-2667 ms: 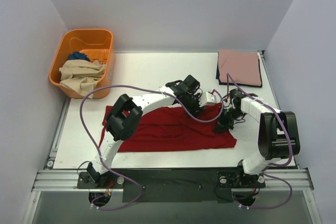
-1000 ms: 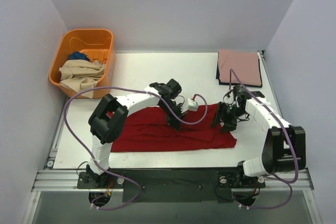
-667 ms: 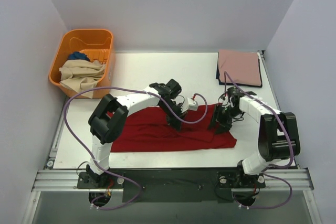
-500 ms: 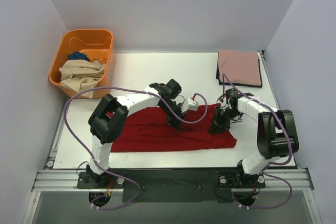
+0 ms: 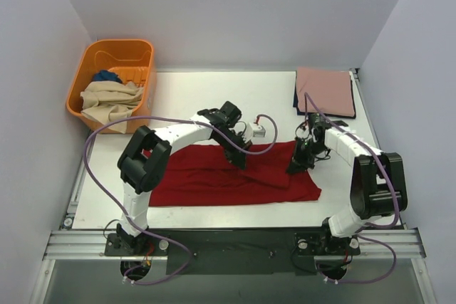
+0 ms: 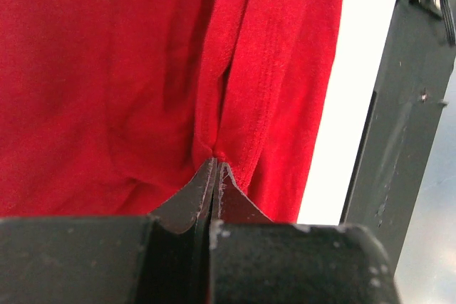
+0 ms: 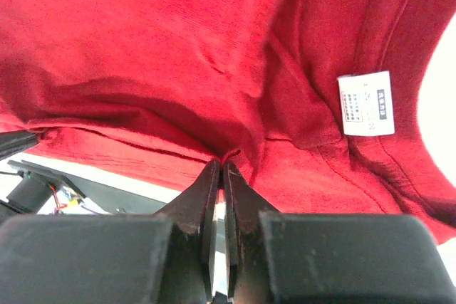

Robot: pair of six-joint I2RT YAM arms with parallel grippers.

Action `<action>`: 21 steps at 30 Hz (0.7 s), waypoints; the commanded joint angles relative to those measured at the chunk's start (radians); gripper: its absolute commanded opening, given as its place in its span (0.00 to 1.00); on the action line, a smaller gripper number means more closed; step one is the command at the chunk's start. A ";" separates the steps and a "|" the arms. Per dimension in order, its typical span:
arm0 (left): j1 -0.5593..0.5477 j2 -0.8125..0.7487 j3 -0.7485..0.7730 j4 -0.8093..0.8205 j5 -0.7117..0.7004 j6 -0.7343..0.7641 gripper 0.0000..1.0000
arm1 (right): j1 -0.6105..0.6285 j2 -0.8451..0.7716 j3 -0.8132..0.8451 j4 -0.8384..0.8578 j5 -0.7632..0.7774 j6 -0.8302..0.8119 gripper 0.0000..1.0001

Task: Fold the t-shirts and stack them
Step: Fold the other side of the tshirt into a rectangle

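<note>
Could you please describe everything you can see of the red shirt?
The red shirt looks like soft knit cloth. It lies wrinkled and spread left to right on the near part of the white table. A white label shows by its collar seam. The left hand is shut on a pinched fold near the middle of the shirt, and the right hand is shut on a fold towards its right end.
</note>
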 commanded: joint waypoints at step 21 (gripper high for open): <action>0.077 -0.062 0.020 0.166 -0.196 -0.181 0.75 | -0.015 0.062 0.244 -0.075 0.148 -0.111 0.40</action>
